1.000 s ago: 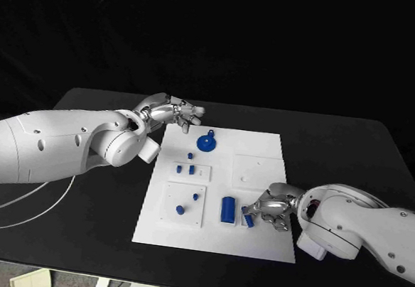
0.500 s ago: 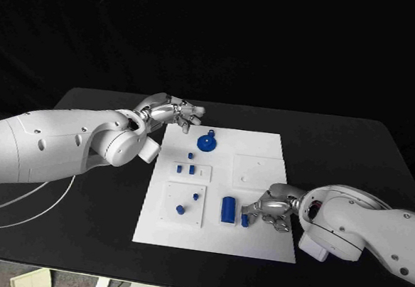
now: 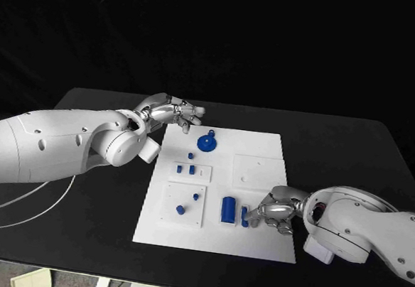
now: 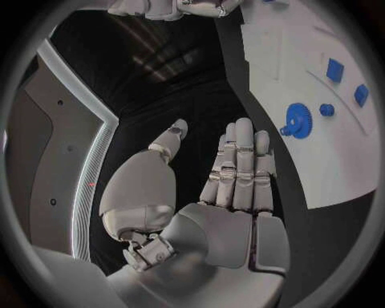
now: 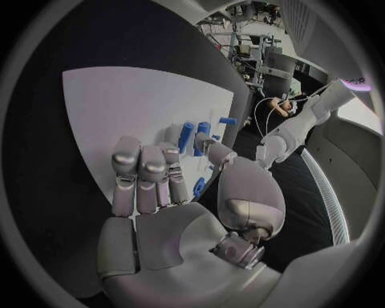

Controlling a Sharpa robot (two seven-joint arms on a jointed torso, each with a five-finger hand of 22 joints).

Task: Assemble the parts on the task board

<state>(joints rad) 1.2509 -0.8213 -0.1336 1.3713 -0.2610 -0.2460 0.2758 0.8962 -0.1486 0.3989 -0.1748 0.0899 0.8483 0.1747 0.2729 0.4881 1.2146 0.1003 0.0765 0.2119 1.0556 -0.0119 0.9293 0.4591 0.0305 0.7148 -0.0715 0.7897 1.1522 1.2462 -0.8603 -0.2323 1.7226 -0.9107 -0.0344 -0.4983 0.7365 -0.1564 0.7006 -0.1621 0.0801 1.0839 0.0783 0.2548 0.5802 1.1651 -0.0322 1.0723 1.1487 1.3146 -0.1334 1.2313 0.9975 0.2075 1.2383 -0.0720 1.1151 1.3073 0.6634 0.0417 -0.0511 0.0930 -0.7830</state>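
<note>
The white task board (image 3: pixel 220 188) lies mid-worktop (image 3: pixel 361 149), blue parts on it: a gear (image 3: pixel 207 143) near its far edge, a long block (image 3: pixel 228 209) near its near edge. The right robot hand (image 3: pixel 273 214) hovers by a small blue part (image 3: pixel 246 216) beside that block. The left robot hand (image 3: pixel 173 112) hovers spread at the board's far left corner.

Head view: surroundings sinking into deep black, flat white rectangular task board (image 3: pixel 218 239) glowing brightest against matte black bench (image 3: pixel 361 149). White arm shells catching soft overhead light, no hard shadows falling. Wrist views: fisheye bending board edges into curves, dark ring framing each circle. Silver left hand (image 4: pixel 233 186) and silver right hand (image 5: pixel 172 192) shining with mild glare.
</note>
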